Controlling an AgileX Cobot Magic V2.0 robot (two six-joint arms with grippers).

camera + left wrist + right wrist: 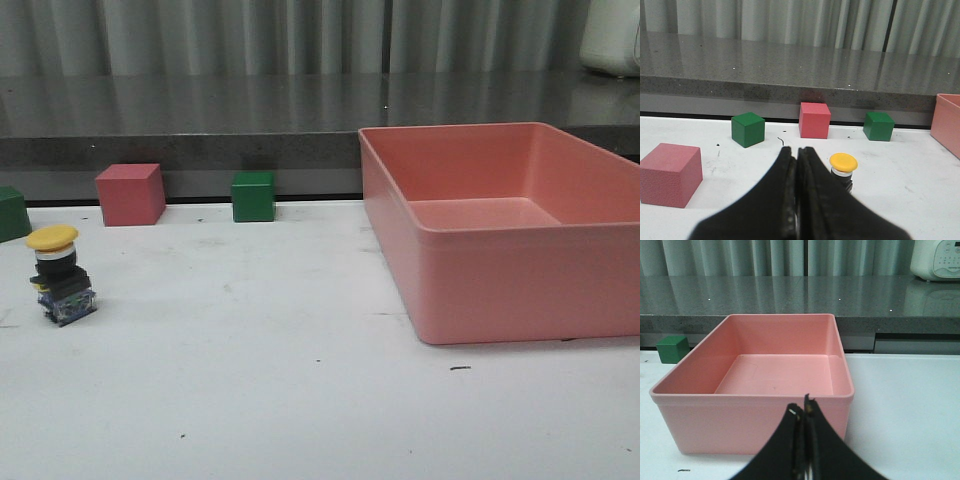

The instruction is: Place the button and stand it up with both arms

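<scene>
Both black two-finger grippers, left (797, 192) and right (804, 440), are showing fingers pressed together on nothing; the small yellow-capped push-button (62, 275) with its black collar and bluish contact block is standing upright near the left edge of the white table (300, 400), well apart from the empty pink plastic bin (505, 225); judging by this, standing looks done, or the left claw is needing to spread before any grasp
</scene>
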